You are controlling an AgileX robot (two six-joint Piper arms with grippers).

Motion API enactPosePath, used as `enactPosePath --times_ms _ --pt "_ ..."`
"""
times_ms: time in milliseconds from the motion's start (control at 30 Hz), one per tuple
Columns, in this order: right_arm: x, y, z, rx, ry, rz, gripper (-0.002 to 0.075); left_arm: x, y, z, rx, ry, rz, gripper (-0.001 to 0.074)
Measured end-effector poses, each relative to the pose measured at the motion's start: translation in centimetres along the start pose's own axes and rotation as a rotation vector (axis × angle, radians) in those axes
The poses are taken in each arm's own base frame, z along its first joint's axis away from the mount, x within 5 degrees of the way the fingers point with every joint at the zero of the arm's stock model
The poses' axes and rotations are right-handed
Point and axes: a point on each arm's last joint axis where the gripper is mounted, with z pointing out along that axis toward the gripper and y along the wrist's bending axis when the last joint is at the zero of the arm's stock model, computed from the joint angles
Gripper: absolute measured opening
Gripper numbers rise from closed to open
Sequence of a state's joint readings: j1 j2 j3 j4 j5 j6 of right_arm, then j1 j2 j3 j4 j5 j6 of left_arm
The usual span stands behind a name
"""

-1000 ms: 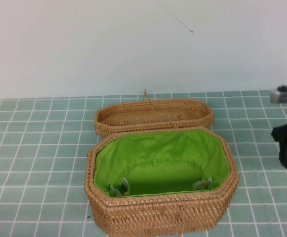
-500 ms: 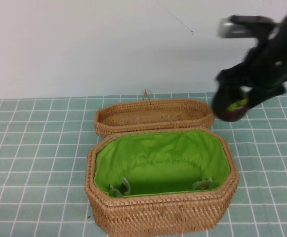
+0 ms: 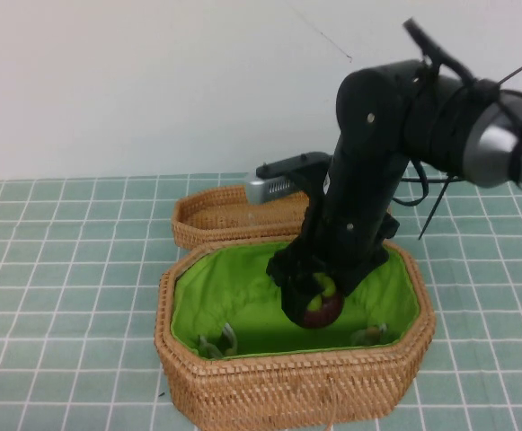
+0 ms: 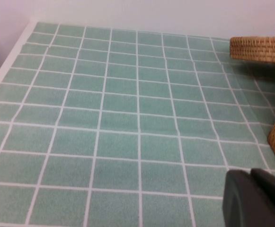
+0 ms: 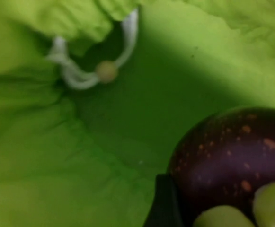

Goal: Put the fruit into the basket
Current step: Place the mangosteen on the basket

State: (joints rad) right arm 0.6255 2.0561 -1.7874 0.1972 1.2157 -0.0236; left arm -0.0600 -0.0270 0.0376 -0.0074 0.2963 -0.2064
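Green lining fills the basket [image 3: 189,377], and the right gripper [image 3: 313,301] has swung in from above the far right rim 0.5 s ago to reach down inside the basket's opening. 1 s ago it sat at the table's right edge. The fruit [image 3: 322,310] is clamped between that gripper's fingers, hanging above the lined floor near the basket's middle. The right wrist view shows the fruit [image 5: 232,161] close over the fabric, near a white drawstring [image 5: 75,78]. The wicker lid [image 3: 216,215] lies behind the basket. The left gripper [image 4: 255,198] hovers over the tiled tablecloth [image 4: 128,132]; it is closed.
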Motion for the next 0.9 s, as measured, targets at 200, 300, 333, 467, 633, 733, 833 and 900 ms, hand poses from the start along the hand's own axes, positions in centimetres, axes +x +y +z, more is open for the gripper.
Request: enactPosePath --times_ms 200,300,333,467,633,733,833,900 --pt "-0.2 -0.7 2.1 0.032 0.039 0.026 0.0552 0.0 0.0 0.0 0.0 0.0 0.0 0.0" --pt "-0.3 -0.7 2.1 0.032 0.032 0.025 0.0585 0.0 0.0 0.0 0.0 0.0 0.0 0.0" --pt "-0.4 -0.6 2.0 0.032 0.03 0.025 0.0594 0.0 0.0 0.0 0.0 0.0 0.0 0.0" --pt "-0.7 -0.8 1.4 0.061 0.014 0.01 0.0604 0.0 0.0 0.0 0.0 0.0 0.0 0.0" --pt "-1.3 -0.8 0.4 0.083 -0.023 -0.004 0.061 0.0 0.0 0.0 0.0 0.0 0.0 0.0001" --pt "-1.4 -0.8 0.3 0.083 -0.029 0.008 0.0637 0.0 0.0 0.0 0.0 0.0 0.0 0.0" --pt "-1.4 -0.7 0.3 0.081 -0.029 0.011 0.0665 0.0 0.0 0.0 0.0 0.0 0.0 0.0001" --pt "-1.4 -0.7 0.3 0.077 -0.029 0.012 0.0672 0.0 0.0 0.0 0.0 0.0 0.0 0.0"
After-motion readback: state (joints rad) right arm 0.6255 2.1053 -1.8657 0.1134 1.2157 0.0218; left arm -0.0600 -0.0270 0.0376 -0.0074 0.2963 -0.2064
